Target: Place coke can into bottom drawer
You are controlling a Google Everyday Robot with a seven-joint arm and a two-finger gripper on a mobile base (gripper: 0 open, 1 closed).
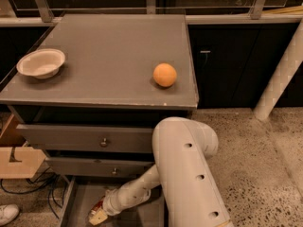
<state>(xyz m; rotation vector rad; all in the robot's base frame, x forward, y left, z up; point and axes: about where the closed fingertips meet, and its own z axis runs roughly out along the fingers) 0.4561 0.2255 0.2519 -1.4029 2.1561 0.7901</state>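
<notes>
The bottom drawer is pulled out at the foot of the grey cabinet, and its flat grey floor shows. My arm bends down from the lower right and reaches into it. My gripper is low over the drawer's floor near the frame's bottom edge. A small red patch of the coke can shows right at the gripper, inside the drawer. The rest of the can is hidden by the gripper and wrist.
An orange and a white bowl sit on the cabinet top. Two shut drawers with metal knobs are above the open one. A cardboard box, cables and a white shoe lie to the left.
</notes>
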